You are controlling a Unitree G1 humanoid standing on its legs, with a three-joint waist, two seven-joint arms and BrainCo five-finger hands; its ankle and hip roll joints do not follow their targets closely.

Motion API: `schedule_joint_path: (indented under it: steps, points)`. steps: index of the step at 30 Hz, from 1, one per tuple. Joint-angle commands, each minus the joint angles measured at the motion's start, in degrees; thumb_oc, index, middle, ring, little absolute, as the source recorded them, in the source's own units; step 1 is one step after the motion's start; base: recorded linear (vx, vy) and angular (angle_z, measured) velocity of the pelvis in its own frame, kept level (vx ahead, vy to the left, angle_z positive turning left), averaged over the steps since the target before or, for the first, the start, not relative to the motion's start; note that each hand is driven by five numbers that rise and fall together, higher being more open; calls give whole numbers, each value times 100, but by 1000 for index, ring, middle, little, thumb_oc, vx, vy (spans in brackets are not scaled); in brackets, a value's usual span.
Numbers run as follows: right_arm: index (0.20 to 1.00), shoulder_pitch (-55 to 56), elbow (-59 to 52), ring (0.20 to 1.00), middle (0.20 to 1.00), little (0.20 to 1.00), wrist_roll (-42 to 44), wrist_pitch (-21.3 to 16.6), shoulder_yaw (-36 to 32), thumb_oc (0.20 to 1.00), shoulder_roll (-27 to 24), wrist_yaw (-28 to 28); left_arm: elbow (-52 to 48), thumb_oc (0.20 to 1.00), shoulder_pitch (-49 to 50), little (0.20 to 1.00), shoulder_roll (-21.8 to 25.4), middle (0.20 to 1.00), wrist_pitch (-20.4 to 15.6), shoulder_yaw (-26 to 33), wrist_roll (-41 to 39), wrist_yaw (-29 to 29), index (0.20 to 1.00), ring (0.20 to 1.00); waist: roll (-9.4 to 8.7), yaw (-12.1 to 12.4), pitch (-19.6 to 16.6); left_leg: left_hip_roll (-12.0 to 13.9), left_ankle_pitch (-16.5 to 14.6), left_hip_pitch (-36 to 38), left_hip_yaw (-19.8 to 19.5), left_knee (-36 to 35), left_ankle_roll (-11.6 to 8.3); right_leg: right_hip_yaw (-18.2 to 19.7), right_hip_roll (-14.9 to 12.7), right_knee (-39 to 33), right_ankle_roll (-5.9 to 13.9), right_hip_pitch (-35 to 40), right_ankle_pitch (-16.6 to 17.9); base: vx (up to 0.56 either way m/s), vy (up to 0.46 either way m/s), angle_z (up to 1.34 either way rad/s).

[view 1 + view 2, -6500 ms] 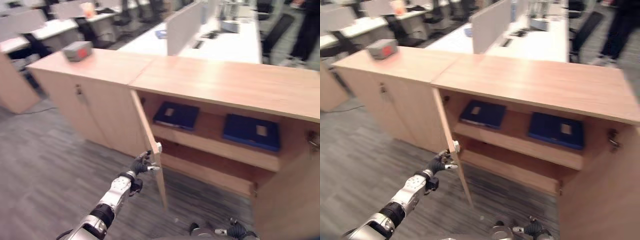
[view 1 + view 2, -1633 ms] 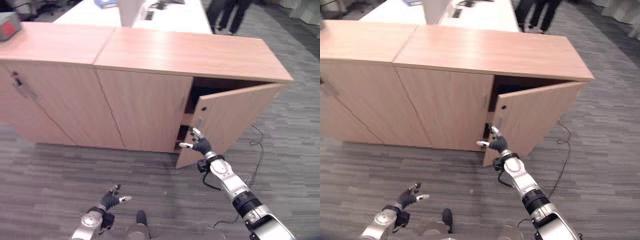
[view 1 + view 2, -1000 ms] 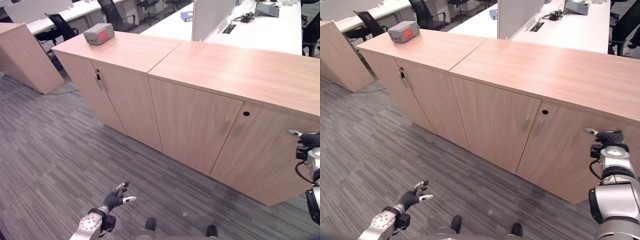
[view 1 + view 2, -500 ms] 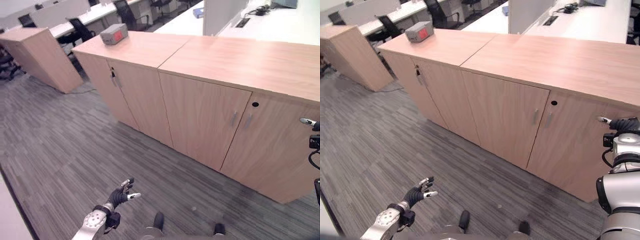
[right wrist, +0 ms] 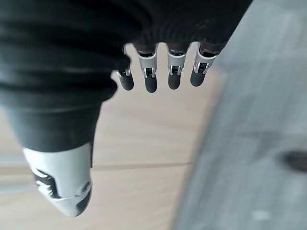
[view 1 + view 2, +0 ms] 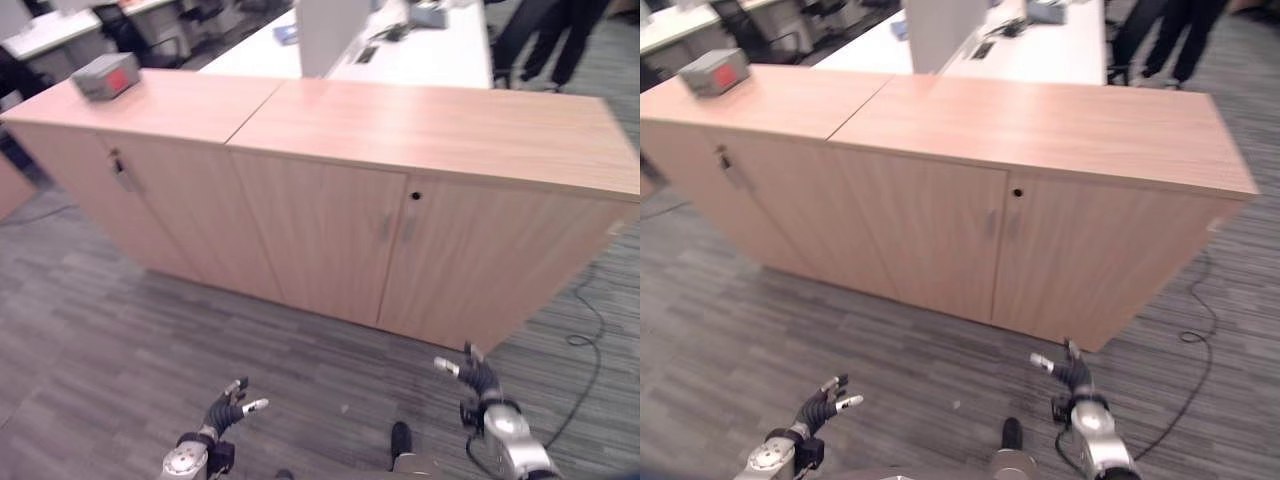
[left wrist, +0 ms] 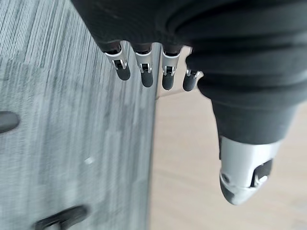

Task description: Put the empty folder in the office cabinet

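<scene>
Across frame centre: light wooden office cabinet (image 6: 400,210), doors closed. Left hand (image 6: 222,415), right hand (image 6: 478,380) low, fingers released, empty. Folder unseen; judged light, stiff, edge grip.

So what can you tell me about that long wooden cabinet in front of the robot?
The office cabinet is a low, long unit of light wood-look board with a flat top. Its right section has two doors, both shut, with slim handles at the centre seam and a small round lock. It stands on grey carpet. A small grey box sits on its far left top. Neither robot hand touches it.
</scene>
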Motion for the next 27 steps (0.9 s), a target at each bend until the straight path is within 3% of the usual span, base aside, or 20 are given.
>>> schedule_joint_path:
  steps: [1, 5, 7, 8, 9, 12, 14, 17, 27]
  points:
    - [1000, -557, 134, 1000, 1000, 1000, -382, -151, 17, 1000, -59, 156, 89, 1000, -376, 1000, 91, 1000, -159, 45, 242, 21, 1000, 1000, -55, 52, 133, -15, -301, -69, -217, 73, 87, 30, -423, 434, 651, 248, -473, -83, 172, -36]
    - [1000, -562, 938, 1000, 1000, 1000, -277, -86, 81, 1000, 171, 223, 636, 1000, -639, 1000, 58, 1000, -154, -15, 471, 83, 1000, 1000, -188, -138, 222, -158, -351, -8, -23, 73, 170, 284, -489, 529, 702, 29, -162, -114, 126, -23]
    - [1000, -628, 1202, 1000, 1000, 1000, -102, -94, 89, 1000, 283, 217, 803, 1000, -788, 1000, 29, 1000, -156, -25, 430, 166, 1000, 1000, -191, -172, 344, -166, -313, -43, 80, 73, 231, 431, -379, 814, 702, -187, -164, -178, 98, -38]
    - [1000, -642, 1308, 1000, 1000, 1000, -16, -98, 96, 1000, 301, 219, 792, 1000, -820, 1000, 37, 1000, -156, -45, 437, 181, 1000, 1000, -172, -156, 370, -207, -271, -99, 147, 73, 294, 349, -342, 929, 702, -170, -275, -195, 185, -37]
    - [1000, -644, 1444, 1000, 1000, 1000, 26, -120, 148, 1000, 290, 250, 789, 1000, -832, 1000, 70, 1000, -148, -66, 468, 166, 1000, 1000, -130, -79, 372, -285, -187, -204, 285, 73, 405, 25, -319, 1223, 619, -38, -567, -192, 184, -38]
    - [1000, -644, 1612, 1000, 1000, 1000, 1, -147, 223, 1000, 299, 287, 842, 1000, -831, 1000, 90, 1000, -143, -97, 489, 132, 1000, 1000, -107, -10, 314, -324, -123, -320, 382, 99, 453, -187, -209, 1434, 495, 133, -871, -131, 102, -36]
    - [1000, -662, 1759, 1000, 1000, 1000, -28, -158, 275, 1000, 318, 292, 820, 1000, -783, 1000, 75, 1000, -154, -85, 502, 128, 1000, 1000, -162, 93, 191, -391, -93, -403, 495, 114, 453, -315, -134, 1190, 457, 480, -990, -64, 22, -29]
    - [1000, -658, 1895, 1000, 1000, 1000, -48, -122, 324, 1000, 270, 323, 847, 1000, -775, 1000, -4, 1000, -186, -24, 428, 161, 1000, 1000, -166, 166, 34, -374, -80, -382, 525, 97, 409, -135, -174, 534, 434, 714, -885, 60, -53, -26]
    - [1000, -671, 1979, 1000, 1000, 1000, -113, -76, 341, 1000, 129, 364, 775, 1000, -691, 1000, -101, 1000, -191, -99, 446, 139, 1000, 1000, -121, 146, -54, -326, -75, -290, 380, 73, 323, -251, -193, 65, 416, 1036, -826, 27, -39, -6]
